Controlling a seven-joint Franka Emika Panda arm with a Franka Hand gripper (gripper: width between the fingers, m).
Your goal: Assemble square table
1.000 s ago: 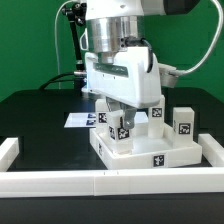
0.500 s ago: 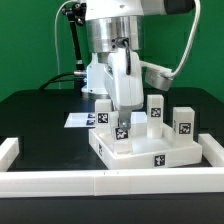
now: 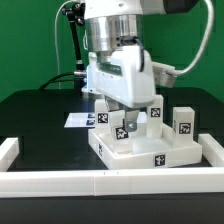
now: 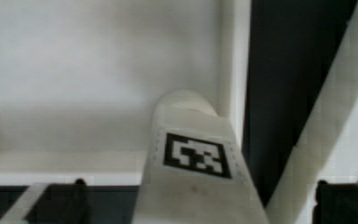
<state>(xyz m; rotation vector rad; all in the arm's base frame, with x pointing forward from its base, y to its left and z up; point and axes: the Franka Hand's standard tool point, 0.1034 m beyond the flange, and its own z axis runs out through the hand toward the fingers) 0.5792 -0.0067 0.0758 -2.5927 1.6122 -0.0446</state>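
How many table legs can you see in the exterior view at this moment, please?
4. One stands behind the slab on that view's left, one sits under the gripper, one behind it, and one at the slab's right corner. None seems hidden.

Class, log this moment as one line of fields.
gripper: open around leg | place: over tabletop | other legs: upright

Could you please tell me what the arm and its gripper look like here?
The arm is glossy white with a dark ring at one joint. Its gripper has a boxy white body and light grey fingers. A pale cable loops off toward the exterior view's right. No markings are legible.
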